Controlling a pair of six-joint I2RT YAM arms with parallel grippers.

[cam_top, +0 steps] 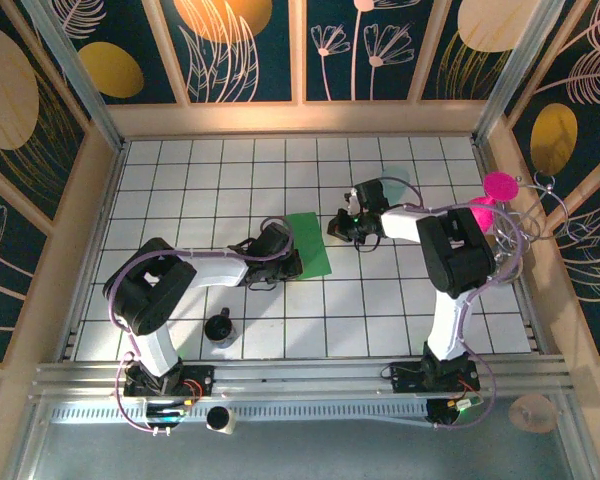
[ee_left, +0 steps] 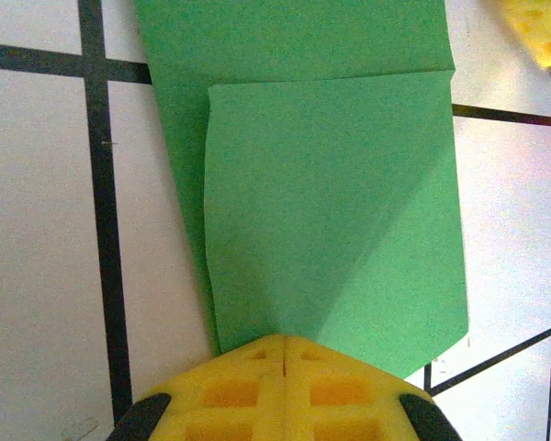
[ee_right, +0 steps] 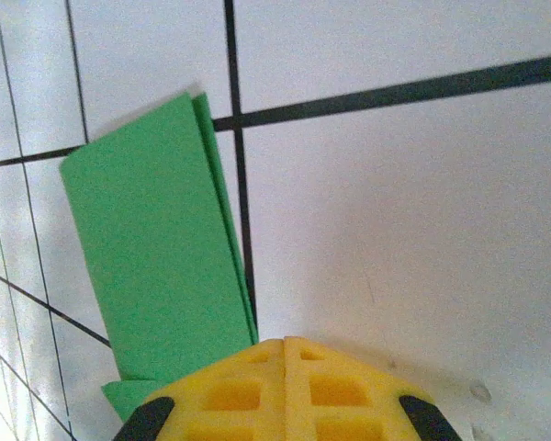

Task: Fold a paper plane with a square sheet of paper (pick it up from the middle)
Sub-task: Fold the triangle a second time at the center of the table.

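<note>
The left gripper [ee_left: 285, 342], its yellow fingers pressed together, pinches the near edge of the square sheet of paper [ee_left: 331, 202]. The sheet lies folded over itself on the gridded table [cam_top: 180, 180], about mid-table between the two arms. Its upper flap sits well short of the layer beneath (the mismatch shows along the far edge). To the right, the right gripper [ee_right: 285, 344], closed but empty, hovers at the sheet's other long side, where two layers meet in a thin double edge.

The step looks to be setting the first crease. To do it well, the left tip should pin the paper without sliding it. The right tip should then sweep along the fold line with light, even pressure. The edges should be squared up first, since thin paper skids easily on a smooth top.
</note>
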